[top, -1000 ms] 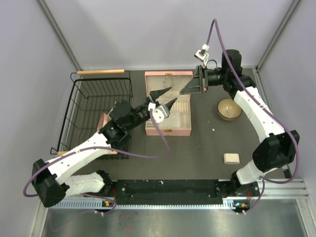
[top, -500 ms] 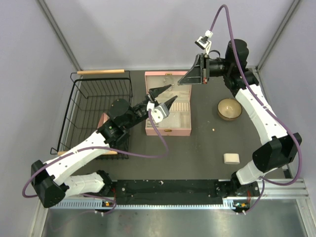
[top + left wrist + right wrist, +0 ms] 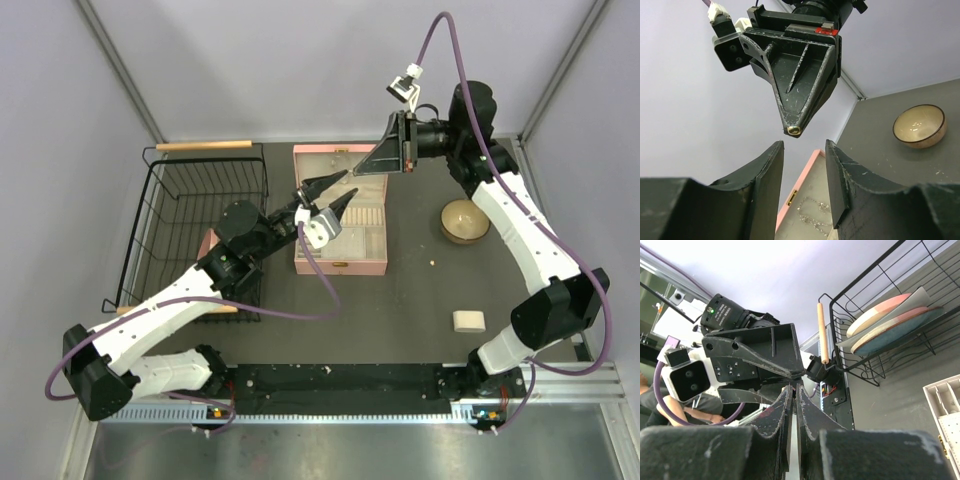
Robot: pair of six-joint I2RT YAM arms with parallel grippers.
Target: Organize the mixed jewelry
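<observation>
Gold and tiny, a bead [image 3: 794, 130] is sitting pinched in the squeezed-shut tip of the right gripper [image 3: 353, 172], up above the pink box [image 3: 340, 266]. The left gripper [image 3: 334, 191] is hanging just under it, fingers [image 3: 765, 175] spread apart, holding nothing. Thin silvery chains [image 3: 810, 212] are lying inside the box. A wooden bowl [image 3: 464, 221] is sitting nearby.

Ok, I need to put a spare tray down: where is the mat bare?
Bare: mat between pink box and bowl, and nearer, between box and cream block. Crowded: over the box, where left gripper and right gripper meet.
</observation>
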